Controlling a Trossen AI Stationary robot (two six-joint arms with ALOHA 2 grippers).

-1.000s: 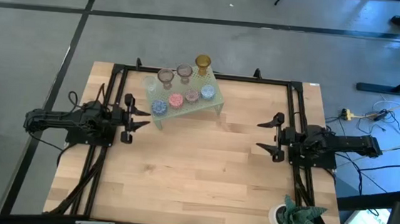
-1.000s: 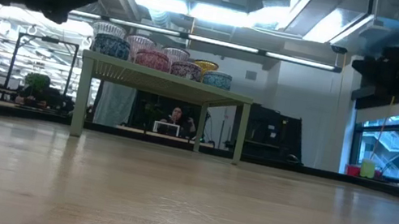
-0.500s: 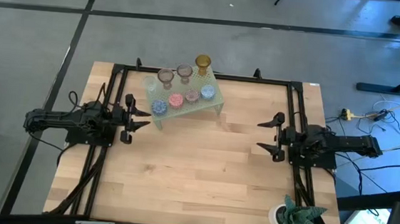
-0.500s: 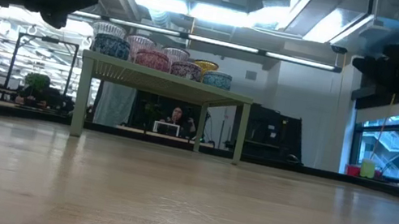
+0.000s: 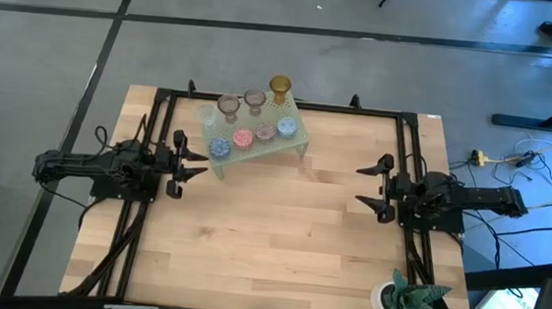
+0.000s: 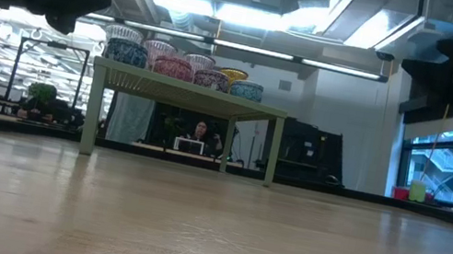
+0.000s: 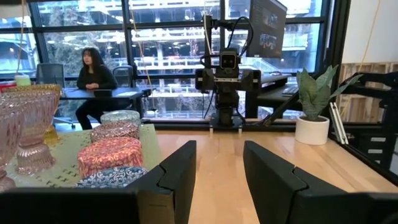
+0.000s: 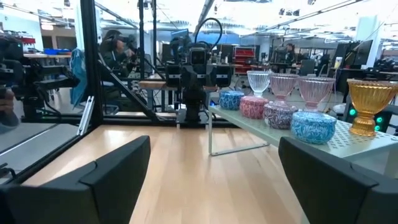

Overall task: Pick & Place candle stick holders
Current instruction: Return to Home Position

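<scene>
The left gripper (image 5: 194, 162) hangs over the left side of the table (image 5: 278, 253) with its fingers parted by a modest gap. The right gripper (image 5: 362, 185), over the right side, has its fingers spread wider, and neither holds or touches anything. The candle stick holders (image 5: 242, 137), eight in view, stand upright with mouths up on the green rack (image 5: 297, 138) near the table's far edge, four stemmed ones behind four low cups, close to the left gripper and well apart from the right one.
</scene>
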